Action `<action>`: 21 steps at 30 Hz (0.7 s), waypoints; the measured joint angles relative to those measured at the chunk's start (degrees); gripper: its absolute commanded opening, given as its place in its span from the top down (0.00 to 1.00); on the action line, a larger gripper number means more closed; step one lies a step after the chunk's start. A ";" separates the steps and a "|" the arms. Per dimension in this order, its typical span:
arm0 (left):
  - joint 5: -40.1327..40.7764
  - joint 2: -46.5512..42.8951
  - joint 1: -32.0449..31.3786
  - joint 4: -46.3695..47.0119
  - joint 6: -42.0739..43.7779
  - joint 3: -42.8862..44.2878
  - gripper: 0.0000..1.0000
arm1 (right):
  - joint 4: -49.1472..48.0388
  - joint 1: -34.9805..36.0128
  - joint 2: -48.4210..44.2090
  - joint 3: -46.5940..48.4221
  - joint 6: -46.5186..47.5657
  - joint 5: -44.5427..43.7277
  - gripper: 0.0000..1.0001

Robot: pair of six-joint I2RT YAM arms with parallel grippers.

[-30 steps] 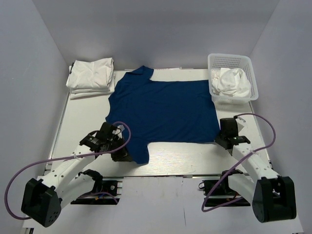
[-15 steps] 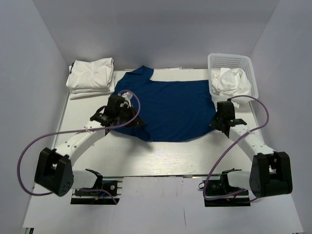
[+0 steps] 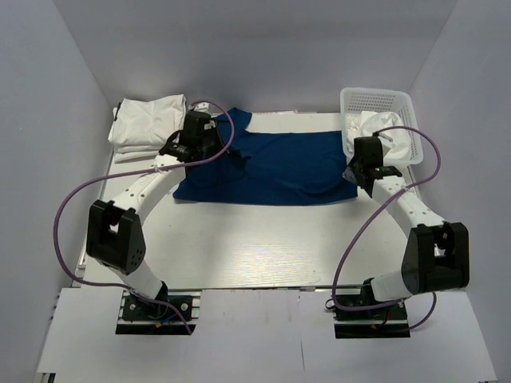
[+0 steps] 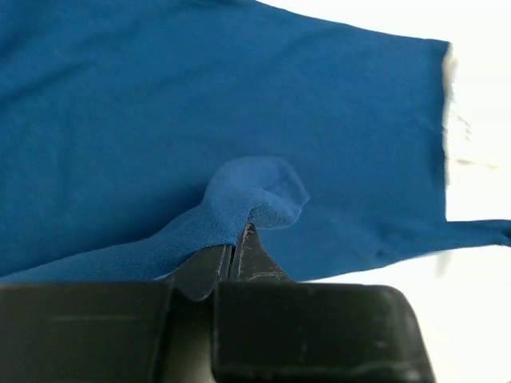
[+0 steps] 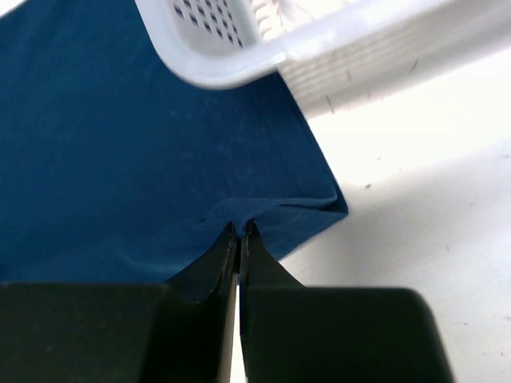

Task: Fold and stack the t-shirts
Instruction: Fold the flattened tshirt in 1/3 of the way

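White worktop [image 3: 263, 247] here, royal blue t-shirt [image 3: 279, 163] lies folded over toward the far edge. The left fingers [image 4: 254, 263] and right fingers [image 5: 257, 259] each pinch its cloth, with white tees [image 3: 152, 124] stacked in the far-left corner.

I see a white table [image 3: 263, 247]. A blue t-shirt [image 3: 279, 163] lies along its far edge, in the middle. A pile of white t-shirts [image 3: 148, 124] sits at the far left corner. A white basket [image 3: 375, 100] sits at the far right corner.

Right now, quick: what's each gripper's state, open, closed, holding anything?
Left gripper: jaws closed on a pinch of the royal blue cloth t-shirt.
Right gripper: jaws closed on that t-shirt's edge.
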State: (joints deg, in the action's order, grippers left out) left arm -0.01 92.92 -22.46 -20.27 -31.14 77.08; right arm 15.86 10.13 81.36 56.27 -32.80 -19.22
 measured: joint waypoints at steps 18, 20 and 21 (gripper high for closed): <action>1.86 23.47 6.84 6.16 9.20 15.63 0.40 | 5.60 0.00 14.73 13.75 1.14 -6.10 0.67; 1.68 28.52 7.50 4.15 9.29 21.68 0.00 | 5.90 0.00 15.32 15.02 1.31 -6.12 0.56; 1.84 31.21 7.87 2.56 8.46 25.31 0.00 | 5.97 0.00 15.41 15.52 1.38 -6.14 0.47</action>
State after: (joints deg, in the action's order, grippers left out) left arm 1.83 124.14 -14.59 -17.72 -22.68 102.39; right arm 21.82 10.13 96.77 71.79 -31.42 -25.36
